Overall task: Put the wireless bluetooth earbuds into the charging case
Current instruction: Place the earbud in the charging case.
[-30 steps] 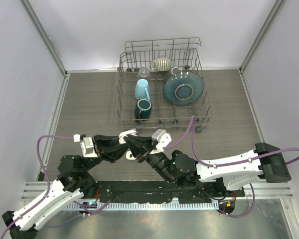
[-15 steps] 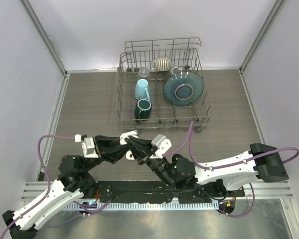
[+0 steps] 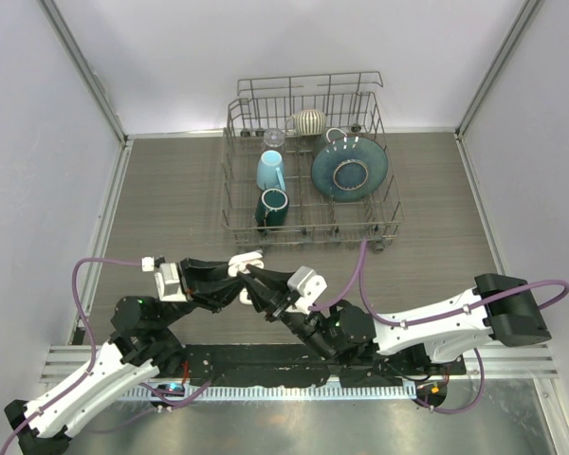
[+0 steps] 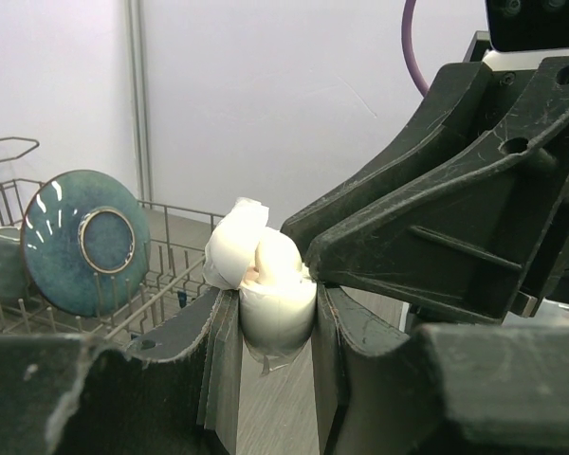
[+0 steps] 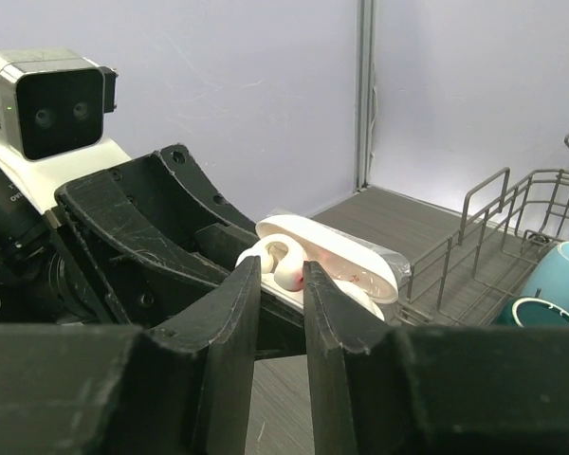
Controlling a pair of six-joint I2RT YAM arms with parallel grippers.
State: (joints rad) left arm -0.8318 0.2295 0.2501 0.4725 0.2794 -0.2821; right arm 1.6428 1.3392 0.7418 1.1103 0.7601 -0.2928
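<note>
My left gripper [image 3: 241, 282] [image 4: 271, 305] is shut on the white charging case [image 4: 276, 313] and holds it above the table, near the front. The case's lid [image 5: 334, 248] stands open. My right gripper [image 3: 258, 287] [image 5: 280, 272] meets it from the right. It is letting go of a small glossy white earbud [image 5: 290, 266], right at the case's open mouth. A second earbud seems to lie inside the case [image 5: 356, 296], partly hidden. In the top view the case [image 3: 246, 261] shows as a small white shape between the two black grippers.
A wire dish rack [image 3: 384, 224] stands at the back middle of the table. It holds a blue-green plate [image 3: 349, 169], a light blue mug [image 3: 271, 170], a dark green mug [image 3: 271, 206] and a striped cup [image 3: 310, 120]. Grey walls close in both sides.
My right wrist has drawn back a little toward the near edge, with its fingertips staying at the case. My left gripper and the case have barely moved.
</note>
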